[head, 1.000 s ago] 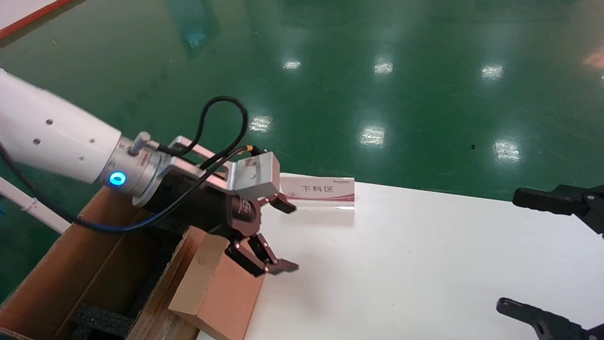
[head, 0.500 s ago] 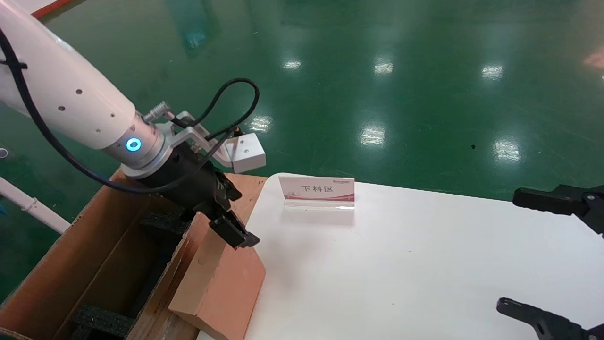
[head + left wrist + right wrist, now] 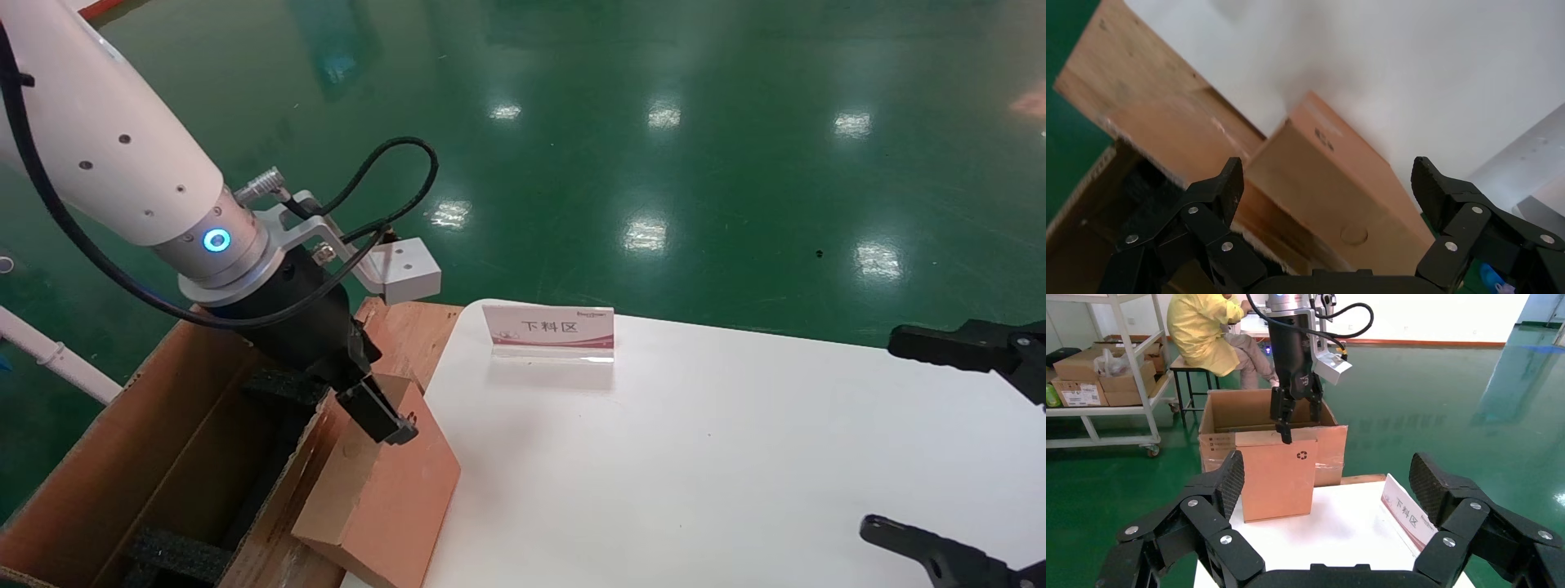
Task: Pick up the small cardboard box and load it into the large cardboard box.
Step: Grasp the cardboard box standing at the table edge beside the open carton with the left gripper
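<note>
My left gripper point(image 3: 384, 416) hangs over the small cardboard box point(image 3: 380, 490), fingers point(image 3: 1223, 184) apart, gripping nothing. It stands below them, beside the large cardboard box point(image 3: 147, 457); grasping and loading remain. My right gripper point(image 3: 1324, 478) idles, spread.

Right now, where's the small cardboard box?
In the head view the small cardboard box stands upright at the white table's left edge, beside the large cardboard box, with the left gripper at its top edge.
</note>
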Tool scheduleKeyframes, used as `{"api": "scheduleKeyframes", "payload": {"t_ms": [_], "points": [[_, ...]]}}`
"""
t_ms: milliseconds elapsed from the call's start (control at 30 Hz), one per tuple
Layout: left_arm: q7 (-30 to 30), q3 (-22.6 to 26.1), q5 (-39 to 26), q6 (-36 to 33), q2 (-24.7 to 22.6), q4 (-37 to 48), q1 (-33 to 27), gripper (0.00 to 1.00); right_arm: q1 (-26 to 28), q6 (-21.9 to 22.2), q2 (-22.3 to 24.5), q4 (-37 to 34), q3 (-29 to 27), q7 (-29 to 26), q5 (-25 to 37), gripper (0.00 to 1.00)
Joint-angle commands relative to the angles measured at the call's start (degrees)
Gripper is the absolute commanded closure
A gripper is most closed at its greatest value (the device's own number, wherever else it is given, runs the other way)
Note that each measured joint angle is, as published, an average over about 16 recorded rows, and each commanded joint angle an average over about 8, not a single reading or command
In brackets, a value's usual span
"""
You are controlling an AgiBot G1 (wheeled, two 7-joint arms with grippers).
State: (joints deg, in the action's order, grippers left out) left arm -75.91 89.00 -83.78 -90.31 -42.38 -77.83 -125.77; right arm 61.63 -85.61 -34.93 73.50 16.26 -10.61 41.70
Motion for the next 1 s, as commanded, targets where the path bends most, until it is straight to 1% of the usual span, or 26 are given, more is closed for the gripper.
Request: {"api": "scheduleKeyframes", "payload": {"t_ms": [33, 333, 500, 1000], "points": [[-0.9, 2.3, 0.9, 0.1, -0.1, 0.0, -1.5, 0.0, 0.0, 0.0, 0.0, 0.0, 0.0, 0.0, 0.0, 0.0], [-3.8, 10.7, 4.6, 0.4, -0.4, -0.1, -6.0, 0.0, 0.0, 0.0, 0.0, 0.0, 0.0, 0.0, 0.0, 0.0], [-4.4, 14.3, 6.9, 1.0, -1.0, -0.1, -7.6, 0.0, 0.0, 0.0, 0.0, 0.0, 0.1, 0.0, 0.0, 0.0], [-7.1, 19.9, 9.2, 2.3, -3.4, -0.1, -9.1, 0.0, 0.0, 0.1, 0.1, 0.0, 0.1, 0.1, -0.1, 0.0]]}}
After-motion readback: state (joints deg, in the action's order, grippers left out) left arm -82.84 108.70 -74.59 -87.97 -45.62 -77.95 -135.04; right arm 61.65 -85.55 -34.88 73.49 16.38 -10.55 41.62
